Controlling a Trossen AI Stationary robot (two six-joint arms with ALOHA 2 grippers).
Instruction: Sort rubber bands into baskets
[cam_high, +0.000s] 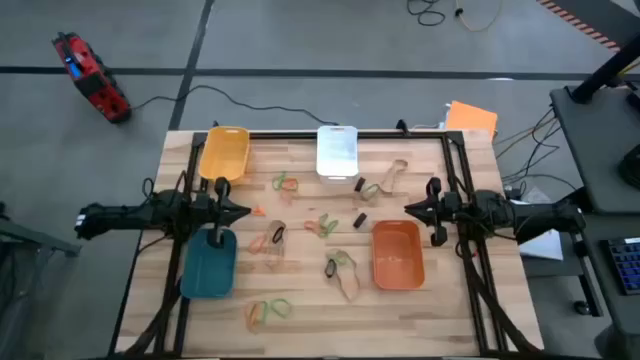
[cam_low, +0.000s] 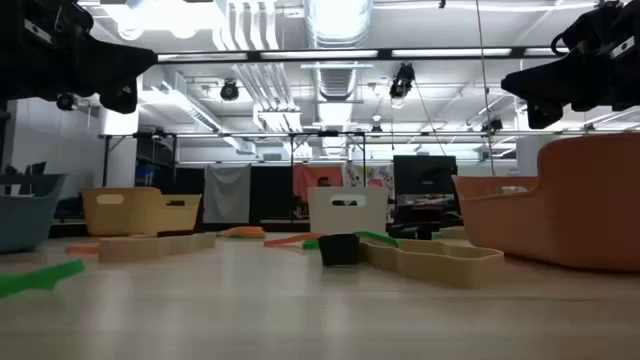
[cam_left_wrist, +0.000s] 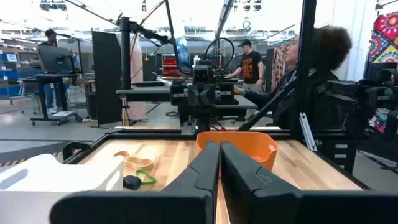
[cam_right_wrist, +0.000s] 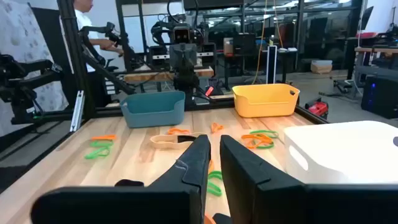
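Hovering above the table (cam_high: 300, 300) at its left edge, the left gripper (cam_high: 243, 211) sits between the yellow basket (cam_high: 224, 152) and the teal basket (cam_high: 209, 264), its fingers (cam_left_wrist: 202, 171) nearly together with only a thin slit between them and nothing held. Facing it from the right edge, the right gripper (cam_high: 410, 208) hangs just beside the orange basket (cam_high: 397, 255), its fingers (cam_right_wrist: 193, 165) likewise close together with a narrow gap, empty. The white basket (cam_high: 337, 152) stands at the far edge, near the middle. Rubber bands lie loose on the wood between the baskets: a green and orange pair (cam_high: 285, 183) near the white basket, tan loops (cam_high: 392, 176) to its right, a black one (cam_high: 358, 220) at centre, a tan and orange cluster (cam_high: 268, 240) beside the teal basket, green and tan ones (cam_high: 342, 270) left of the orange basket, and an orange and green bunch (cam_high: 266, 311) near the front edge. No band shows inside any basket.
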